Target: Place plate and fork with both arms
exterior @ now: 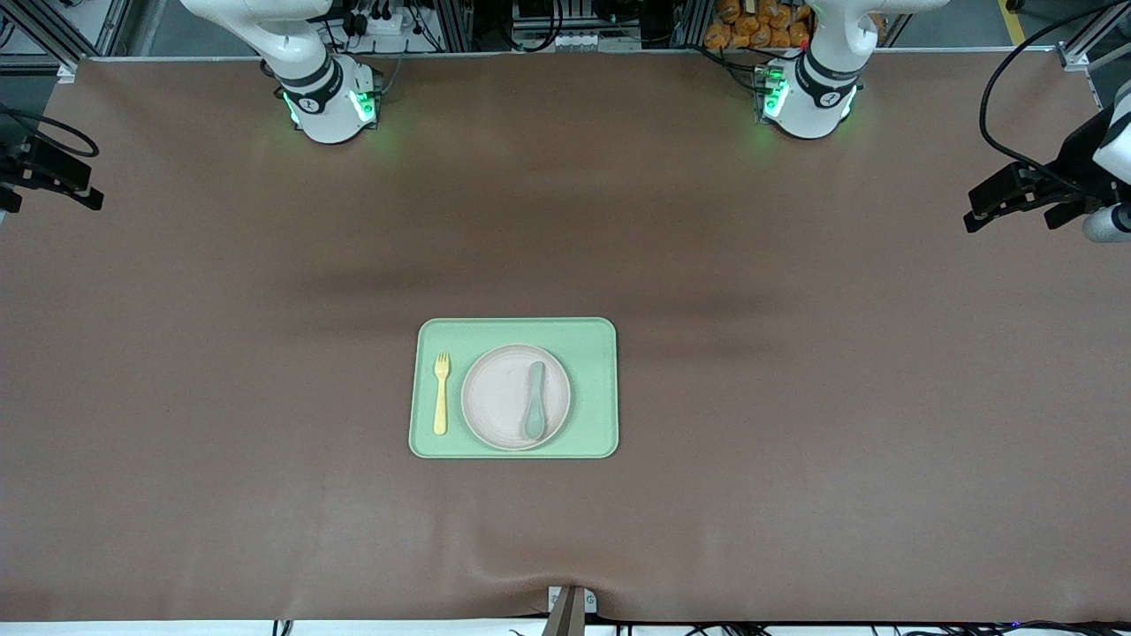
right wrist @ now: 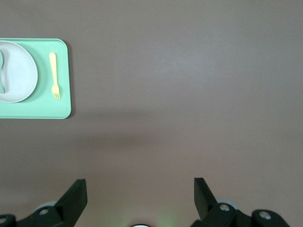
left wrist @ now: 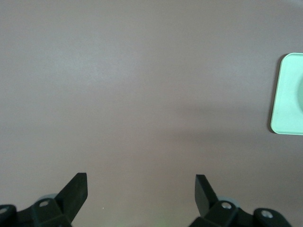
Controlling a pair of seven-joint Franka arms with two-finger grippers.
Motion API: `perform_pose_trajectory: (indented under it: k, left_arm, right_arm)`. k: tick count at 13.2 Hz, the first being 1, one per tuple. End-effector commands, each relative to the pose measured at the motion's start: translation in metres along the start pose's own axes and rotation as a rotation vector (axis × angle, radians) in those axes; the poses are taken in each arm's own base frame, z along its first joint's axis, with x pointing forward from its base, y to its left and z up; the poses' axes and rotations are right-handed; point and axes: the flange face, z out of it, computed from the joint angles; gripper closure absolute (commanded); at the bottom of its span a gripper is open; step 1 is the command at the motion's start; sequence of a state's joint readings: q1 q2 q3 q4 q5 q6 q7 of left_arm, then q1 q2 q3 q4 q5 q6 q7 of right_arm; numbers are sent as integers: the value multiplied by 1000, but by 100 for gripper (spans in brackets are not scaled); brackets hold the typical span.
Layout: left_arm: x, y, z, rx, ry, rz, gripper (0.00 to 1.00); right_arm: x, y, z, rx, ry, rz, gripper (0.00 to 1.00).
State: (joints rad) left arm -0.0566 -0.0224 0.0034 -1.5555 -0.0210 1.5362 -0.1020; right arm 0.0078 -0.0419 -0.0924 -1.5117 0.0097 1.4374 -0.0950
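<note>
The pale cream plate (exterior: 504, 397) lies on a light-green tray (exterior: 592, 389) in the middle of the table. The yellow fork (exterior: 440, 393) lies on the tray beside the plate, toward the right arm's end. My left gripper (exterior: 1007, 212) hangs over the table's edge at the left arm's end; its wrist view shows it open and empty (left wrist: 140, 189) over bare mat. My right gripper (exterior: 53, 190) hangs over the right arm's end, open and empty (right wrist: 139, 191). The right wrist view shows the plate (right wrist: 19, 71), fork (right wrist: 54, 73) and tray (right wrist: 47, 111) far from its fingers.
A grey-green spoon (exterior: 535, 402) lies on the plate. A corner of the tray (left wrist: 289, 94) shows in the left wrist view. The brown mat (exterior: 795, 353) covers the table. Both arm bases (exterior: 327, 106) stand along the edge farthest from the front camera.
</note>
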Motion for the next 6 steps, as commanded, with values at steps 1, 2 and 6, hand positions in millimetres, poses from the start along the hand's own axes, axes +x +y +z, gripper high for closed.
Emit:
perform_pose_trajectory:
  k: [1, 2, 6]
  left_arm:
    - [0, 0, -2, -13, 6, 17, 0]
    - [0, 0, -1, -13, 5, 17, 0]
    - [0, 1, -2, -15, 6, 19, 0]
  right_arm:
    - [-5, 2, -12, -11, 10, 22, 0]
    - [-5, 3, -12, -9, 10, 24, 0]
    - [-6, 2, -11, -4, 2, 32, 0]
